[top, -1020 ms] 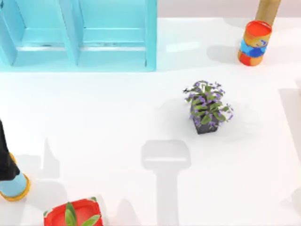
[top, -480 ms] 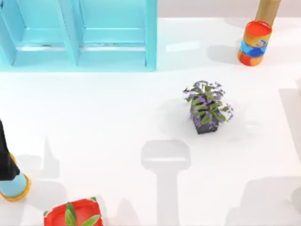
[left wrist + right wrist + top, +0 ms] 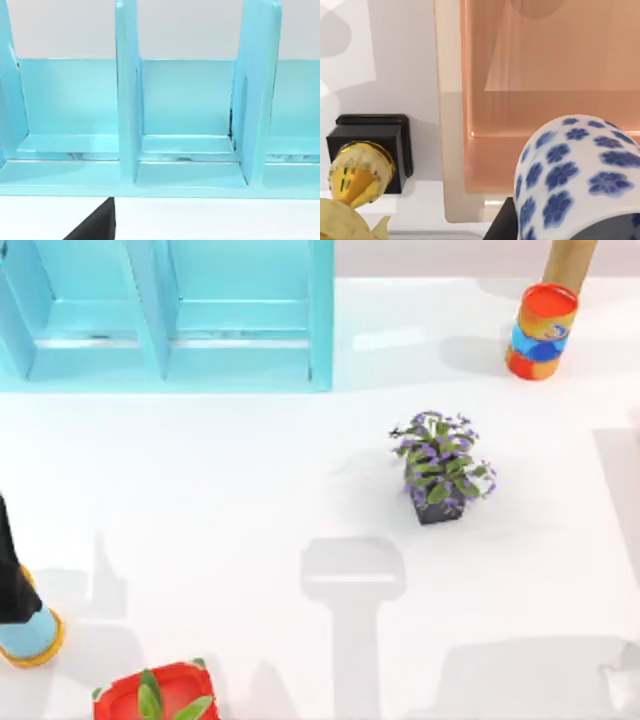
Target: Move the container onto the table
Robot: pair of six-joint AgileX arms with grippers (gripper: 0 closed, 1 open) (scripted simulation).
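With the cup [image 3: 580, 175] tight beside the right claw [image 3: 505, 227], just before the peach tray [image 3: 545, 100], its grip impossible to tell, a loose hold could drop or tip it short of the counter [image 3: 250, 500], whose left edge hosts the idle left arm [image 3: 10, 580].
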